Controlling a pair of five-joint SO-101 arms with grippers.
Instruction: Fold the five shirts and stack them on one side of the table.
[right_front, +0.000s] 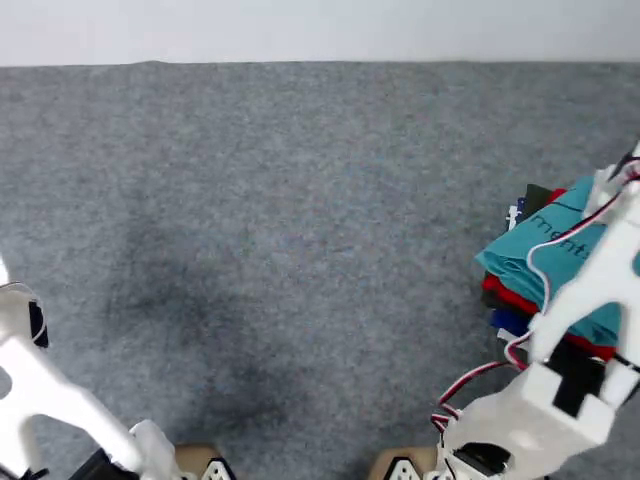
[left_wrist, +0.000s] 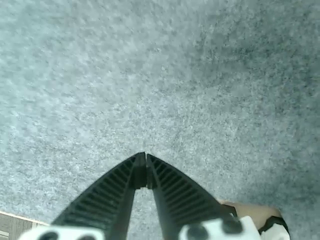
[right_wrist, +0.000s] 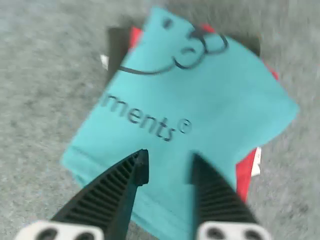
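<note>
A stack of folded shirts (right_front: 545, 265) lies at the table's right edge, a teal shirt (right_wrist: 195, 110) with dark print on top, red, blue and dark layers under it. My right gripper (right_wrist: 169, 167) hangs open just above the teal shirt, nothing between its fingers. In the high view the right arm (right_front: 575, 330) crosses over the stack. My left gripper (left_wrist: 146, 167) is shut and empty over bare grey felt, and its arm (right_front: 50, 400) sits at the near left corner.
Grey felt (right_front: 300, 220) covers the whole table, with a pale wall behind its far edge. The arm bases (right_front: 400, 465) stand at the near edge.
</note>
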